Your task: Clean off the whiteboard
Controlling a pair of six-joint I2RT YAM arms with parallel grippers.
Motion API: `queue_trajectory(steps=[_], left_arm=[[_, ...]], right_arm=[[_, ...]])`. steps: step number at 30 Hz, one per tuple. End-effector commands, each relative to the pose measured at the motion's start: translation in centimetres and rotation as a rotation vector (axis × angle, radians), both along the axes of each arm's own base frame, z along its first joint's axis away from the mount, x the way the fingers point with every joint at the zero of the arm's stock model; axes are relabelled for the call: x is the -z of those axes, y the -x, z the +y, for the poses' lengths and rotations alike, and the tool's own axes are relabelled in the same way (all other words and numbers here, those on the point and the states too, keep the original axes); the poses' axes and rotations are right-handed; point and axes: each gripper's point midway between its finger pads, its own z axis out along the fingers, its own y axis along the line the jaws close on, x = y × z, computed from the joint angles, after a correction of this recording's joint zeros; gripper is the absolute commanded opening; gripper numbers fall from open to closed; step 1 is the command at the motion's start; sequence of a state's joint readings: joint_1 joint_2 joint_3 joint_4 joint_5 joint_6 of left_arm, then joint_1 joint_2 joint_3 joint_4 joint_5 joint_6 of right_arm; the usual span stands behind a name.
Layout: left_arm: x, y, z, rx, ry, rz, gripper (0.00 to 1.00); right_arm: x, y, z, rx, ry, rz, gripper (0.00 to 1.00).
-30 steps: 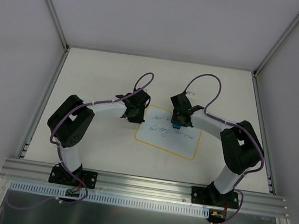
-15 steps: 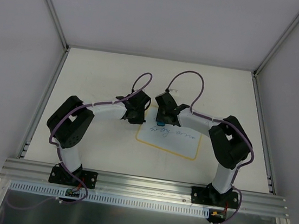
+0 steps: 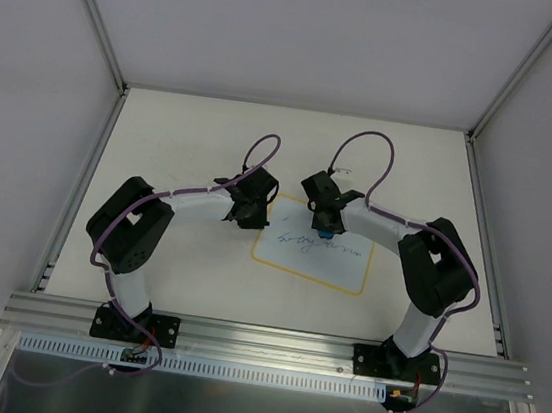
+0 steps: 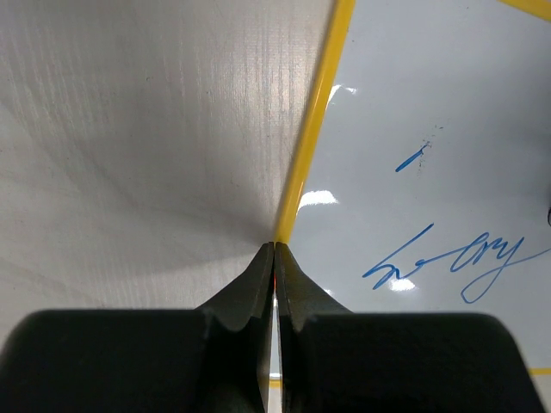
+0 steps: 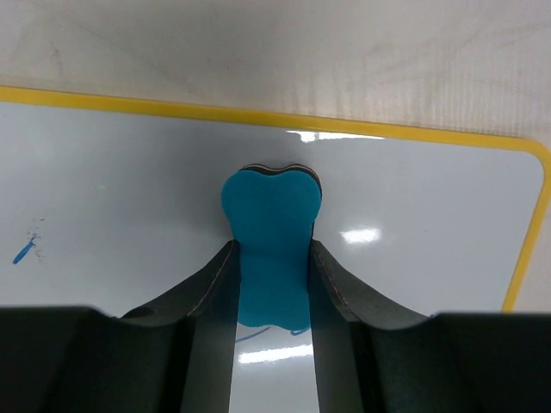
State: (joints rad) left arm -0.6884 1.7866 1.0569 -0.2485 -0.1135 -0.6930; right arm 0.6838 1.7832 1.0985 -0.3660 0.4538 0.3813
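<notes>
I am looking down at the table [image 3: 183, 145], and the whiteboard [image 3: 314, 267] is lying flat just off its centre, toward 4 o'clock, slightly skewed. My left gripper [image 4: 275, 251] is sitting at the middle of the board's 9 o'clock edge, jaws pressed fully together with nothing between them, tips meeting right at the yellow border. My right gripper [image 5: 271, 258] is reaching in over the 12 o'clock edge and is pinching the blue eraser [image 5: 272, 211], which is sitting against the white surface just inside that border. Blue writing [image 4: 448, 258] is showing across the board's middle, at 3 o'clock from my left fingertips
</notes>
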Motion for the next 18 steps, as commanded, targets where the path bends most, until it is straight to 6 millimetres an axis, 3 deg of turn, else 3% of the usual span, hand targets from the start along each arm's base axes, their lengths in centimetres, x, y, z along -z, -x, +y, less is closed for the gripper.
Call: queue_trajectory(steps=[1,8,18], left_arm=[[5.0,7.0,4.3,0.035,-0.19,0.262,0.0],[4.9,6.9,3.9,0.026,-0.174,0.266,0.0],[4.9,6.8,3.3,0.02,-0.148,0.277,0.0]], right_arm=[[1.9,1.3,2.9,-0.099,-0.015,0.105,0.11],[3.4,0.8,7.7,-0.174,-0.061,0.148,0.1],[4.5,1.3,10.0,-0.165,-0.141,0.205,0.1]])
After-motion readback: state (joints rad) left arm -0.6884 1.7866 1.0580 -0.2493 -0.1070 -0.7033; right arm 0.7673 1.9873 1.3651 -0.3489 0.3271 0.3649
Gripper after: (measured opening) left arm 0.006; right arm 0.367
